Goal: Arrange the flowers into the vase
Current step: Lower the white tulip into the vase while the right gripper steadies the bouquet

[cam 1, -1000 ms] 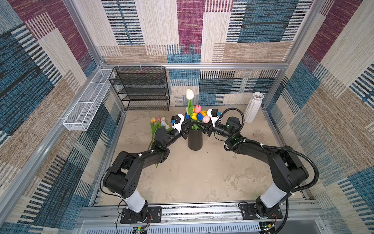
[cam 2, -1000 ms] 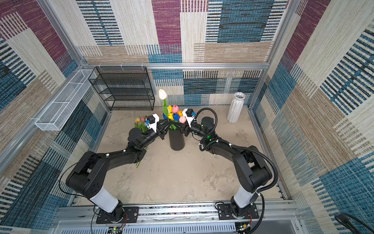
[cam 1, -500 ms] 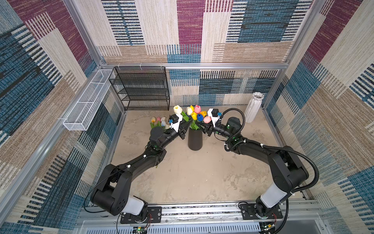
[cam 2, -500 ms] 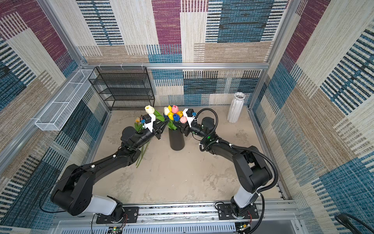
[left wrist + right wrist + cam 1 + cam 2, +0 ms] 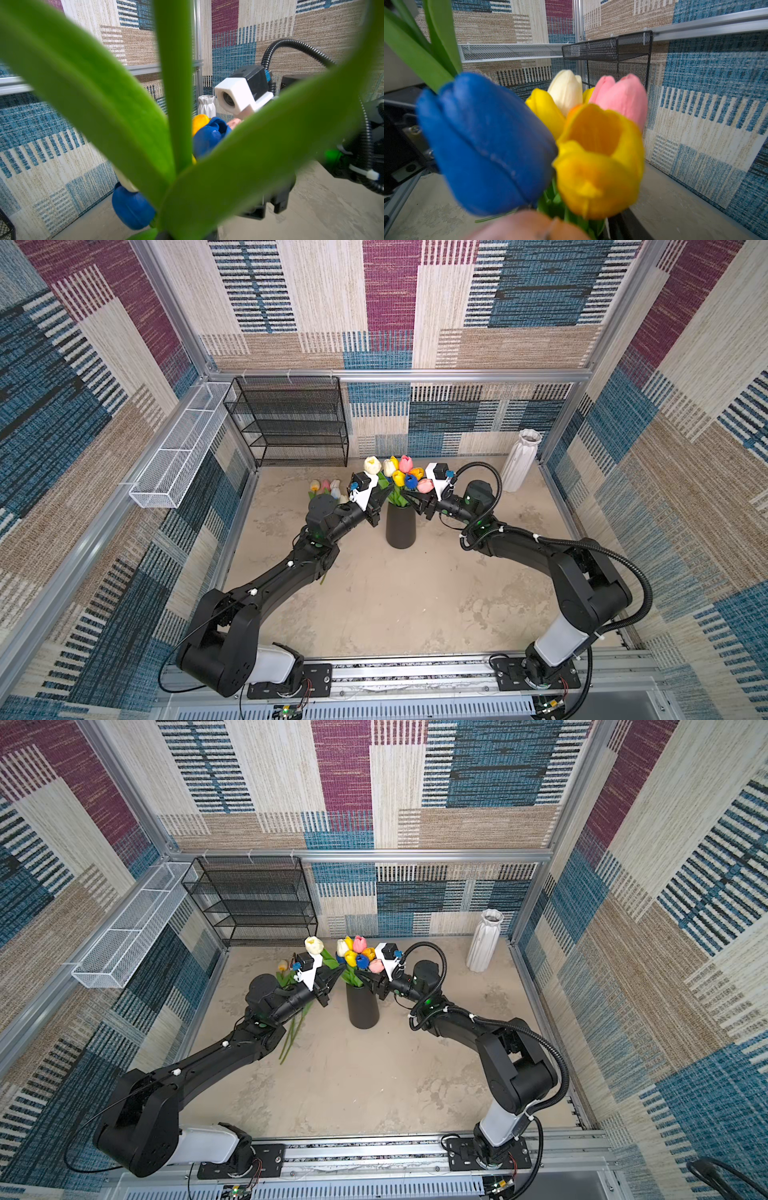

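My left end effector (image 5: pixel 376 507) grips a cream tulip (image 5: pixel 372 465) beside the black vase (image 5: pixel 400 526).
The desk (image 5: pixel 374 605) carries the vase, holding most flowers (image 5: pixel 405 477); my right end effector (image 5: pixel 417 501) sits at the blooms, whether closed I cannot tell; loose tulips (image 5: pixel 326 486) lie flat farther left.

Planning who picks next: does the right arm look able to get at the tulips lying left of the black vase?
Probably not directly: the black vase and the left gripper, holding a cream tulip, stand between the right gripper and those loose tulips.
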